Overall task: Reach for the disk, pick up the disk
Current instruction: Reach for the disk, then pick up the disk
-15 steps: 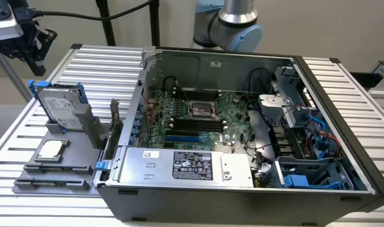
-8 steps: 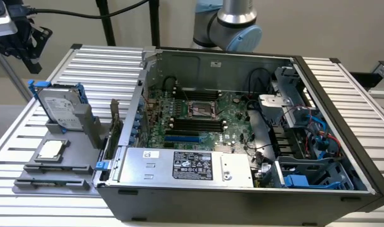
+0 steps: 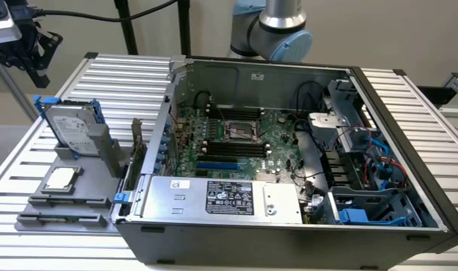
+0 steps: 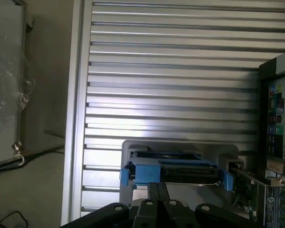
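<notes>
I have the tool (image 4: 157,185) hanging in the air over the far corner of the counter (image 3: 409,107), on the exterior view's left. From the wrist view its two dark fingers (image 4: 152,191) look pressed together, with nothing between them. The disk (image 3: 67,127) is well apart from it and untouched. It stands upright on its edge in a grey holder (image 3: 89,148) near the counter's edge on the exterior view's left, label side facing the near edge. A blue bracket (image 3: 39,103) is clipped around the disk. In the wrist view I look along the fingers at the disk's upper edge, with the bracket's blue ends showing at either side. Nearer the counter's front edge than the disk, a small square CPU chip (image 3: 61,178) lies flat on a grey tray (image 3: 67,200). A circuit card (image 3: 136,144) stands on edge between the holder and the open computer case (image 3: 289,243), which takes up the middle of the counter. Inside the case I can see the motherboard (image 3: 240,135), and a silver power supply (image 3: 225,197) with a black label along the wall closest to the front edge. The arm's grey and blue joint (image 3: 278,28) rises behind the case at the counter's far edge.
</notes>
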